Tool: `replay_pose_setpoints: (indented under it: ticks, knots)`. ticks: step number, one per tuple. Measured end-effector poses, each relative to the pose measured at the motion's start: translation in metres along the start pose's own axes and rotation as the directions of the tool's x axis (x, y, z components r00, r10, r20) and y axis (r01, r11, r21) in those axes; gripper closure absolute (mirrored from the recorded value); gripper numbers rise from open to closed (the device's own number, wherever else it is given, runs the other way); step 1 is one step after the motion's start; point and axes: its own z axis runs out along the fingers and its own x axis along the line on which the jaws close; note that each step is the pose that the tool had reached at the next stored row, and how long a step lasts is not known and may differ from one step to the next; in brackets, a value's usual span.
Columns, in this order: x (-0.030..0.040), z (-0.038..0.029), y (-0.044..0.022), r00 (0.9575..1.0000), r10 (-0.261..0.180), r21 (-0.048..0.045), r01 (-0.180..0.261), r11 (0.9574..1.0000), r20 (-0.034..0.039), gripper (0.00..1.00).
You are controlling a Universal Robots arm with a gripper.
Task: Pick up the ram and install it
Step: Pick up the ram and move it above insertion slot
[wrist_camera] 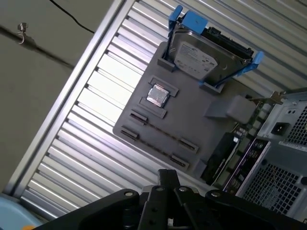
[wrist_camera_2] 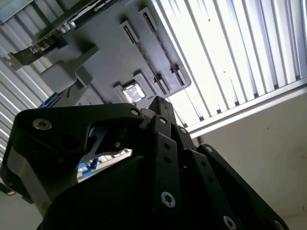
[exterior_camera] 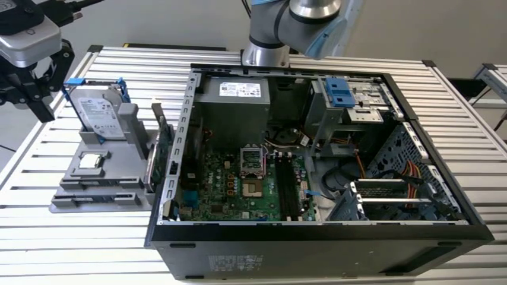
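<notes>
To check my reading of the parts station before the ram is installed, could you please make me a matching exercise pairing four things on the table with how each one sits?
Things:
1. silver hard drive in blue brackets
2. small square silver processor chip
3. green expansion card with metal bracket
4. black computer case

States:
A. lying open, green motherboard exposed
B. flat in a recess of the grey holder
C. on edge between holder and case
D. upright in the holder

Pairs: 1-D, 2-B, 3-C, 4-A.
</notes>
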Motion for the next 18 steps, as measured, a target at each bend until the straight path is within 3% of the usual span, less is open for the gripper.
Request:
replay_pose_setpoints:
  ticks: [18]
  knots:
    - [0.0000,0.0000,0.0000,0.9974,-0.072,0.0013,0.072,0.9974,-0.0041,1.00]
